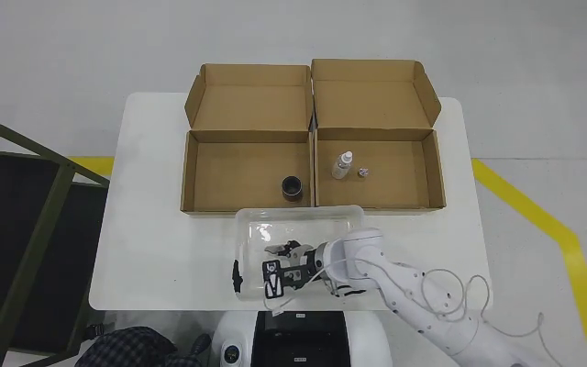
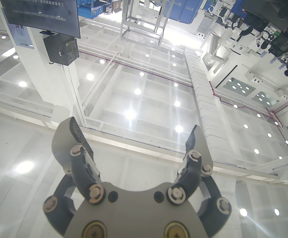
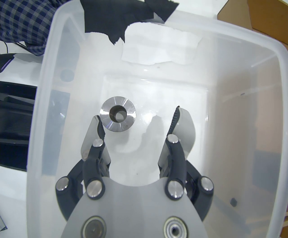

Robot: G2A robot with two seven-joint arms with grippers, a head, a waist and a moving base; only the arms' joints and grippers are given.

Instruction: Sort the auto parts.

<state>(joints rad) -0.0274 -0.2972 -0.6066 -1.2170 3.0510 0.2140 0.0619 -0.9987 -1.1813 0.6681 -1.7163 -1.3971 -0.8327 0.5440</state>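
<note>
A round silver metal part with a centre hole lies on the floor of a clear plastic bin. My right gripper is open low inside this bin, and one fingertip sits right beside the part's edge. From above, the right gripper is in the front-left part of the bin at the table's front. My left gripper is open with nothing between its fingers, pointing up at the ceiling.
Two open cardboard boxes stand behind the bin. The left box holds a black cylindrical part. The right box holds a small white bottle and a tiny part. Black tape hangs over the bin's rim.
</note>
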